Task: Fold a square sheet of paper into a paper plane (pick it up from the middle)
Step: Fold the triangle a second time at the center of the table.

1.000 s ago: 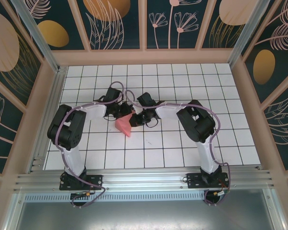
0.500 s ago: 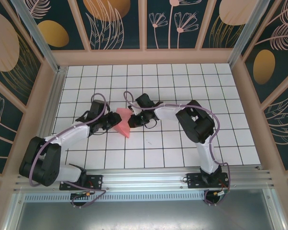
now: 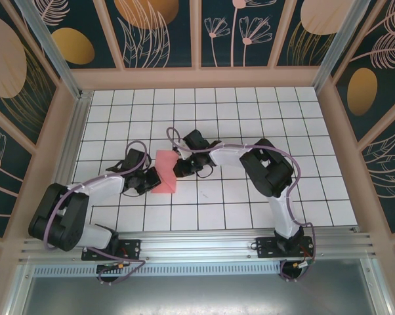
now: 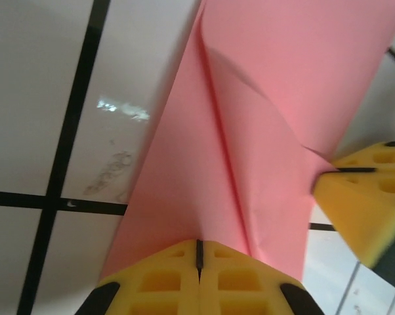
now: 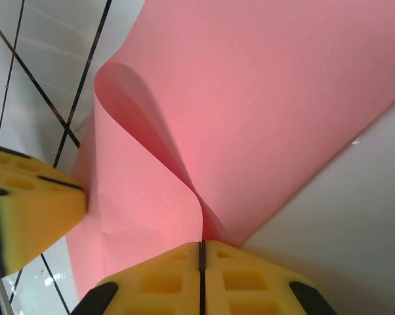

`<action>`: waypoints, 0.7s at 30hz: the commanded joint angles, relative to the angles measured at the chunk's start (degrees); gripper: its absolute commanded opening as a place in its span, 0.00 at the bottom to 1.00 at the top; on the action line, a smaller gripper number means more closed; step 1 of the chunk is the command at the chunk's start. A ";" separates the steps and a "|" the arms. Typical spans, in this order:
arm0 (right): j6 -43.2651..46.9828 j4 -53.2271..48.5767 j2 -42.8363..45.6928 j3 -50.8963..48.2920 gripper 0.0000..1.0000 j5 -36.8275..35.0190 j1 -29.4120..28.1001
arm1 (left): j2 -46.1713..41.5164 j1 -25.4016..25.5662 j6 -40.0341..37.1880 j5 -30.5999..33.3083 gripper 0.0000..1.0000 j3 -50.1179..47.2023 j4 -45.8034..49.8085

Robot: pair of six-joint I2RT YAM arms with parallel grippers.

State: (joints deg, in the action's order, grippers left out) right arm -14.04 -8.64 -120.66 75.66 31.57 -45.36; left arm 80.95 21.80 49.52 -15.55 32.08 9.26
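Both hands clamped on the pink sheet, just left of the bench's middle

Nearest the front edge of the bench (image 3: 263,207), the left hand (image 3: 151,178) has its yellow pads (image 4: 159,283) pressed together on the left side of the square sheet of paper (image 3: 165,172). The sheet sits partly folded, buckled upward with a curved ridge between the two grips. Just beyond it, the right hand (image 3: 182,167) is likewise squeezed tight on the sheet's right side, its pads (image 5: 240,283) meeting with paper pinched between them.

white arms (image 3: 105,186) with black joints, lilac cables (image 3: 168,134), yellow, seemingly foam fingertips (image 4: 165,282)
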 commanded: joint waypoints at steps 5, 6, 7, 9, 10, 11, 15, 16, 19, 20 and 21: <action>0.93 -0.63 1.47 1.82 0.10 1.71 -0.60 | 3.38 0.14 -4.13 2.35 0.00 0.00 2.11; 0.88 -0.50 1.43 1.93 0.10 1.99 -0.60 | 3.58 0.08 -4.44 2.37 0.00 0.09 2.26; 0.72 -0.41 1.32 2.05 0.10 1.80 -0.65 | 3.85 0.08 -4.79 2.33 0.00 0.15 2.41; 0.61 -0.11 1.22 2.22 0.10 2.00 -0.61 | 4.30 0.09 -5.40 2.43 0.00 0.41 2.95; 0.53 0.01 1.04 2.35 0.10 1.86 -0.60 | 4.31 0.15 -5.56 2.48 0.00 0.51 3.05; 0.43 -0.16 0.76 2.60 0.10 1.45 -0.60 | 4.31 0.08 -5.57 2.48 0.00 0.53 3.05; 0.88 -1.14 -0.35 3.49 0.10 0.34 -0.60 | 4.46 0.09 -6.39 2.43 0.00 0.88 3.46; 1.12 -1.28 -0.51 3.56 0.10 -0.03 -0.60 | 4.55 0.09 -6.61 2.46 0.00 0.99 3.61; 1.75 -1.97 -0.93 3.84 0.10 -1.06 -0.61 | 4.75 0.12 -7.05 2.41 0.00 1.31 3.89; 1.84 -2.15 -1.09 4.04 0.10 -1.06 -0.61 | 4.75 0.08 -7.02 2.37 0.00 1.31 3.84; 2.05 -2.32 -1.27 4.18 0.10 -1.15 -0.60 | 4.78 0.13 -7.06 2.30 0.00 1.44 3.84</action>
State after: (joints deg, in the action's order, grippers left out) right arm -13.63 -9.47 -120.73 77.71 31.22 -45.54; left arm 83.74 21.80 44.05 -15.44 33.76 9.28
